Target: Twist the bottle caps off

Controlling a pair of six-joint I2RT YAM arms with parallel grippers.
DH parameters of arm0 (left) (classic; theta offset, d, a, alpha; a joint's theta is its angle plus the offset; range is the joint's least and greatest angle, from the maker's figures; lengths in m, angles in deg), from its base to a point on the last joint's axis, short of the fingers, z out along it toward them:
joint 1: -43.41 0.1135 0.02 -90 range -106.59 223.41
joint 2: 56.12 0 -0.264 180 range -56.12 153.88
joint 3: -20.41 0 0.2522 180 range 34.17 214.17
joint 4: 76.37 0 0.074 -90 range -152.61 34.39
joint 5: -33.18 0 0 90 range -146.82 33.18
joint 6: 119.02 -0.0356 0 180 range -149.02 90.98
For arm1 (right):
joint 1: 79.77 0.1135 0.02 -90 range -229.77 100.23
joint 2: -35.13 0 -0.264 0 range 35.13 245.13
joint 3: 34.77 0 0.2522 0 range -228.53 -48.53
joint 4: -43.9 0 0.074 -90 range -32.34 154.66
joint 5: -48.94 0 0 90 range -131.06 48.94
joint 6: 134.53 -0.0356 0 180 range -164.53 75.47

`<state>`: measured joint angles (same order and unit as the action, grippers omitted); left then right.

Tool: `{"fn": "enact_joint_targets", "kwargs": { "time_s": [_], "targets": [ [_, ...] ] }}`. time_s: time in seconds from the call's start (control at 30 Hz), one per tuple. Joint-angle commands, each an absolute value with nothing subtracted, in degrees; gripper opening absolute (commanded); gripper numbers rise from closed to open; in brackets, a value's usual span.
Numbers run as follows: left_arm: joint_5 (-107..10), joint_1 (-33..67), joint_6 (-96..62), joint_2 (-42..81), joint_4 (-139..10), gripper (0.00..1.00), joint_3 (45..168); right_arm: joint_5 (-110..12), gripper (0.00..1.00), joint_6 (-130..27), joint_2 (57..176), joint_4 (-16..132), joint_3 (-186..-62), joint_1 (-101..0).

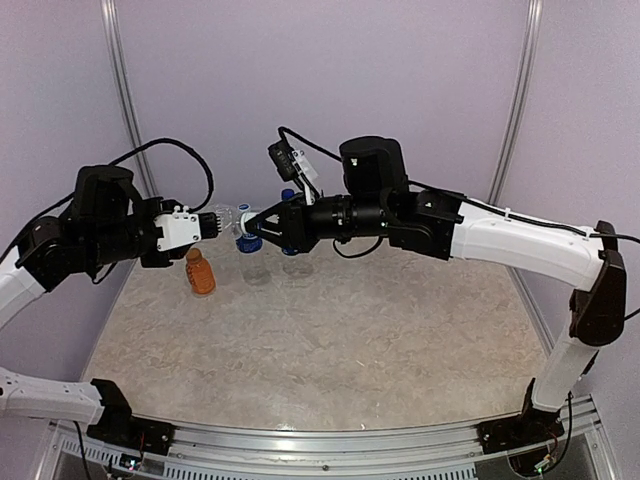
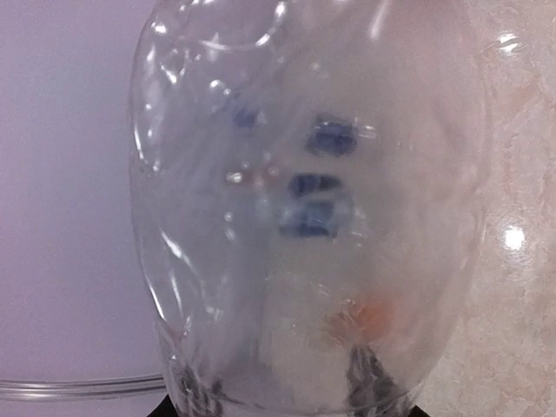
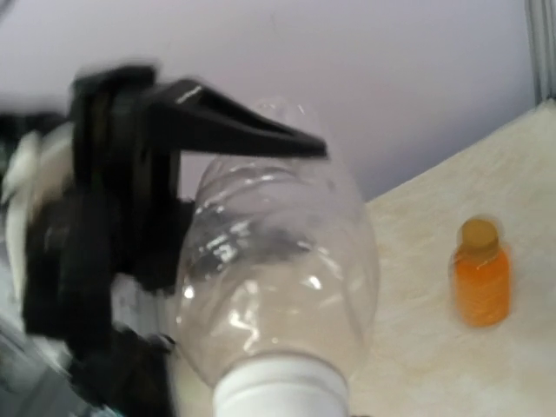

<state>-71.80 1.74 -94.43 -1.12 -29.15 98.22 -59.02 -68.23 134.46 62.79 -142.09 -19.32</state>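
My left gripper (image 1: pixel 208 225) is shut on the small clear unlabelled bottle (image 1: pixel 228 215) and holds it level above the table. The bottle fills the left wrist view (image 2: pixel 304 217), and my dark fingers (image 2: pixel 369 382) show through its lower end. My right gripper (image 1: pixel 246 226) meets the bottle's neck end from the right, its jaws closed round the cap there. In the right wrist view the whitish cap end (image 3: pixel 278 389) sits at the bottom edge and my own fingers are out of view. The short orange bottle (image 1: pixel 201 272) with its orange-brown cap stands below the left gripper and shows in the right wrist view (image 3: pixel 480 276).
Two clear bottles stand at the back of the table under the right gripper, one (image 1: pixel 256 266) with a blue top (image 1: pixel 248 243), the other (image 1: pixel 296 264) with a blue cap (image 1: pixel 288 195) behind the gripper. The left gripper's black finger (image 3: pixel 226 122) crosses above the held bottle.
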Motion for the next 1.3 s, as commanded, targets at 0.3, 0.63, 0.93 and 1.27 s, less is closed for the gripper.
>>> {"fn": "enact_joint_targets", "kwargs": {
  "time_s": [0.3, 0.63, 0.93, 1.27],
  "targets": [
    [-34.98, 0.96, -74.32, -0.17, 9.43, 0.3, 112.61, -26.53, 0.0, 1.63, 134.57, 81.77, -144.51, -1.22],
    [-35.25, 0.89, -73.06, 0.17, 9.06, 0.29, 111.97, -15.02, 0.0, 18.59, 133.33, 70.39, -140.1, 3.25],
    [-52.5, 0.96, -70.27, -0.99, -5.93, 0.28, 106.62, -18.85, 0.99, -10.05, 125.26, 60.71, -133.13, -0.08],
    [-71.68, 0.83, -82.55, -2.15, -28.6, 0.28, 99.12, -47.54, 1.0, -63.51, 123.84, 56.73, -132.69, -13.71]
  ]
}}
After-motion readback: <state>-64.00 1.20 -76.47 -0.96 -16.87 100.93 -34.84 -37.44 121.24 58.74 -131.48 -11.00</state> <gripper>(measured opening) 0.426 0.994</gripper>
